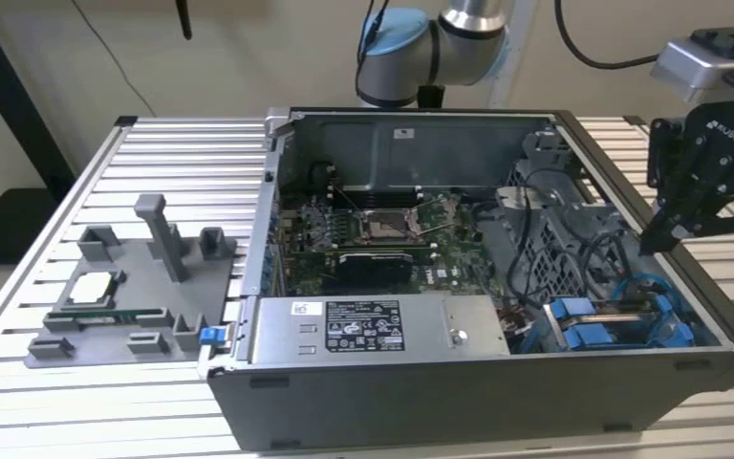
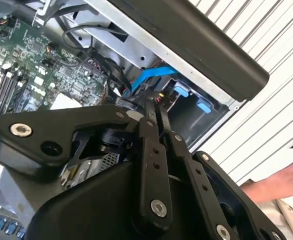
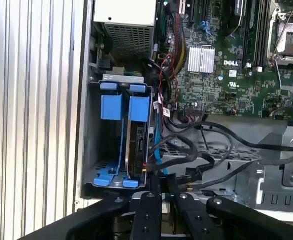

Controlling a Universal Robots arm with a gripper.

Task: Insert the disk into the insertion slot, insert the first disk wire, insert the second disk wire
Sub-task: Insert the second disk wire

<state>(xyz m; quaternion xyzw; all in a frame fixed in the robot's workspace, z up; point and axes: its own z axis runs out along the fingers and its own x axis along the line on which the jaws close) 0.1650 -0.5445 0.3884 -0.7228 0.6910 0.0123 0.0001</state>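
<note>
1. Disk point(image 3: 136, 142) sits on edge inside the insertion slot point(image 3: 90, 145), at the computer case's point(image 1: 469, 416) 4 o'clock corner in the exterior view.
2. Gripper point(image 1: 657, 244) hangs over the case's 3 o'clock edge, jaws pressed nearly together.

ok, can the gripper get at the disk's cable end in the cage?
Probably yes: the gripper sits right by the disk, the case side is open; loose black cables crowd nearby.
</note>
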